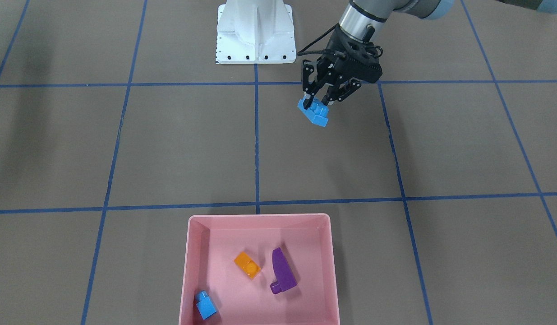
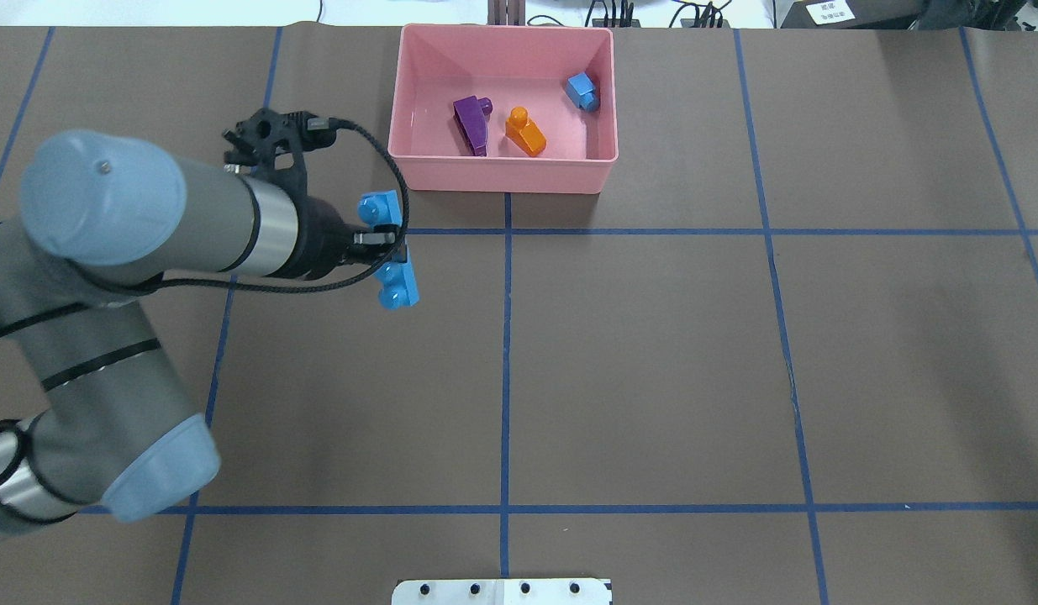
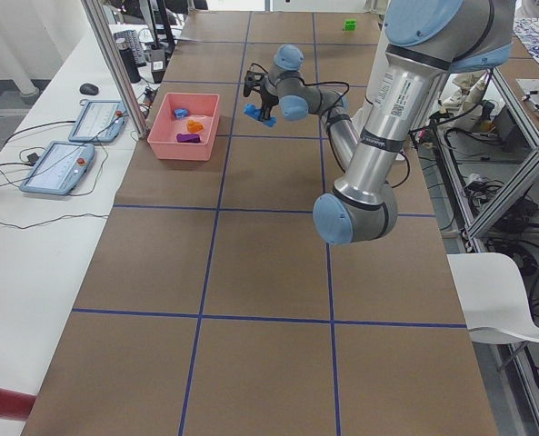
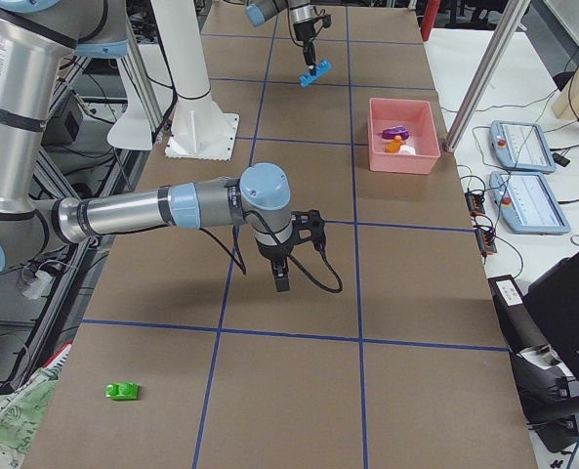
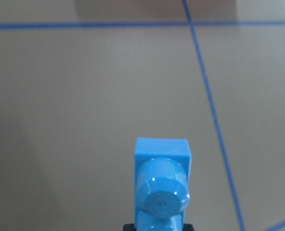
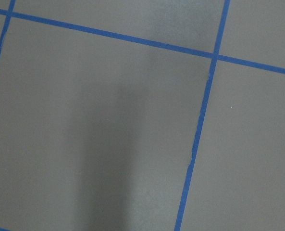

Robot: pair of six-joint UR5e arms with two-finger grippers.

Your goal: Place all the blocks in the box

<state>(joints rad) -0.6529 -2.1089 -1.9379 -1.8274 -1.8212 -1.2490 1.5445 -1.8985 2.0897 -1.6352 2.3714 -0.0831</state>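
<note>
My left gripper point(image 1: 315, 104) is shut on the long blue four-stud brick point(image 1: 315, 113) and holds it above the table, short of the pink box point(image 1: 260, 217). The brick also shows in the overhead view point(image 2: 398, 283) and the left wrist view point(image 5: 161, 178). The box point(image 2: 502, 172) holds the orange brick point(image 1: 247, 265), the purple wedge point(image 1: 283, 270) and the small blue brick point(image 1: 206, 305). The green brick point(image 4: 123, 391) lies far off near the table's right end. My right gripper point(image 4: 281, 283) hovers low over bare table; I cannot tell if it is open.
The white robot base point(image 1: 255, 31) stands at the table's near-robot edge. Blue tape lines grid the brown table. Operator pendants point(image 4: 523, 147) lie on a side bench beyond the box.
</note>
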